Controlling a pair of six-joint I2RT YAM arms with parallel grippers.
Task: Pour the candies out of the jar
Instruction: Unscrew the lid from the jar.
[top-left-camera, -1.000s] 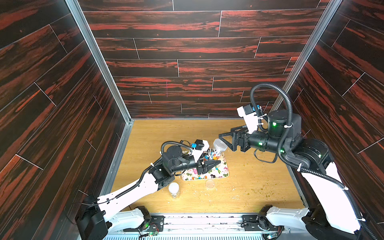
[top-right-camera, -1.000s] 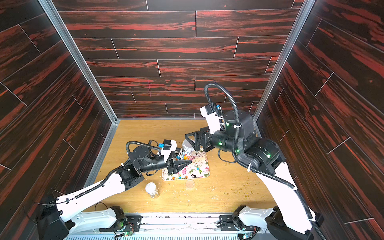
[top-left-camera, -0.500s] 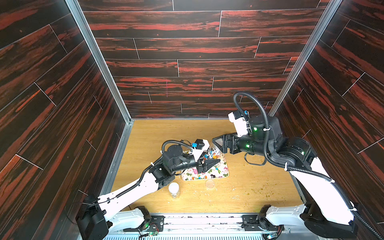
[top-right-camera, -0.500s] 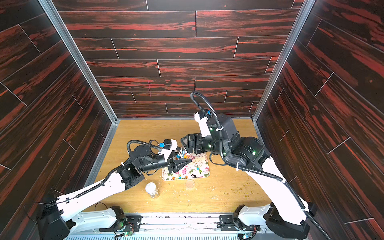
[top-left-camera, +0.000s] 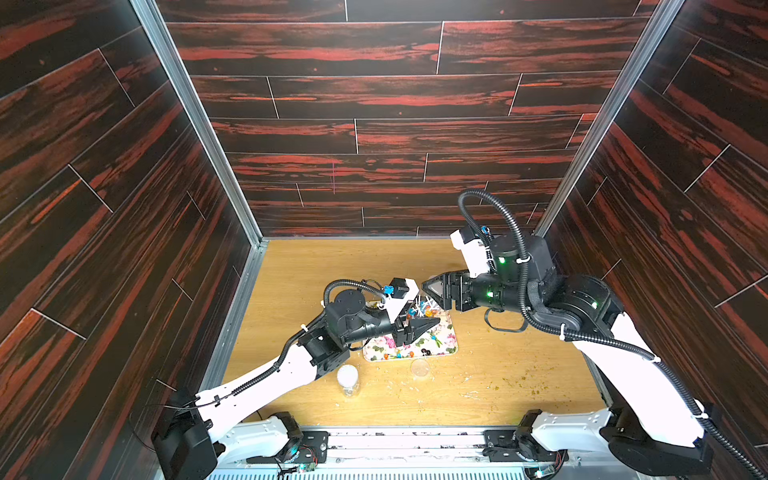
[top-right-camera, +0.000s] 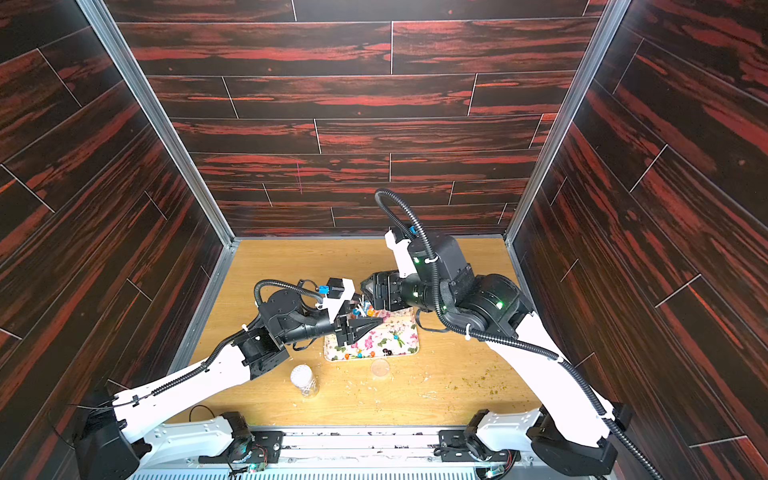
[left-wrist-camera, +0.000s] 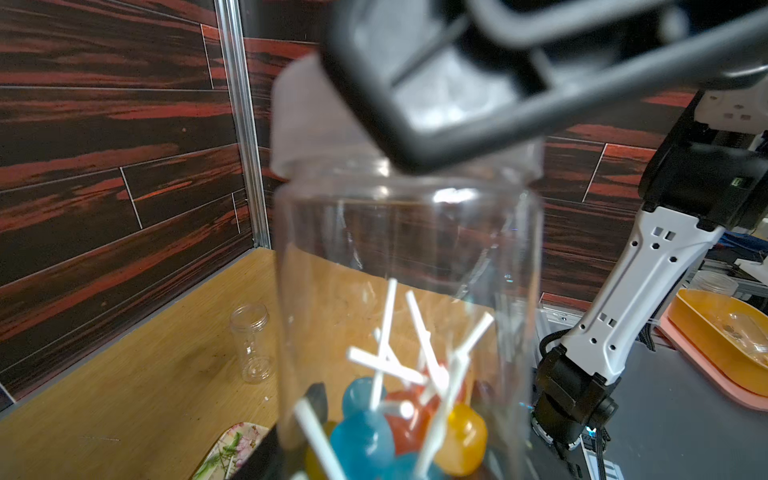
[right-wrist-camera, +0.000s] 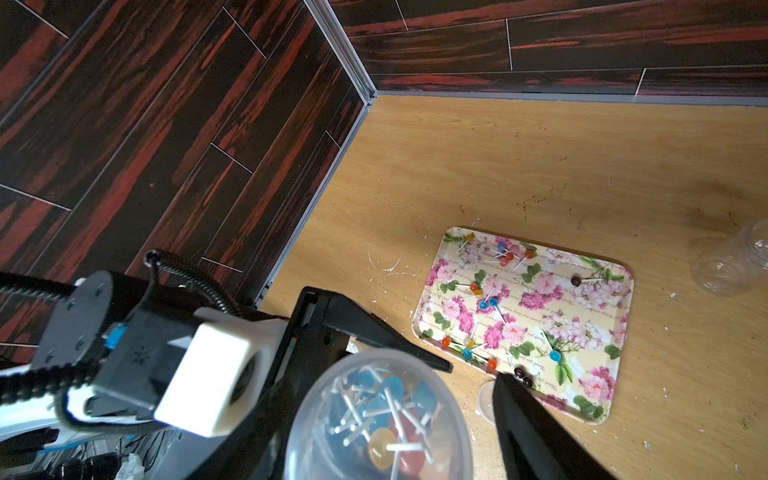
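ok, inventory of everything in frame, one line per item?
table: 1, light wood
tray: 1, pink floral on pale yellow, mid-table
lidded jar: 1, clear, translucent lid on, upright in the left gripper
candies in the jar: several, blue, orange, red, yellow, on white sticks
candies on the tray: over a dozen, blue, orange, red, yellow, black, scattered
loose lid: 1, translucent, on the table by the tray's near edge
empty jar: 1, clear, lidless, upright, right of the tray; wrist views only
second jar: 1, clear, whitish top, near-left of the tray
crumbs: many, greenish, table's near-right part
left gripper: 1, black, shut on the lidded jar
right gripper: 1, black, open, at the jar's lid
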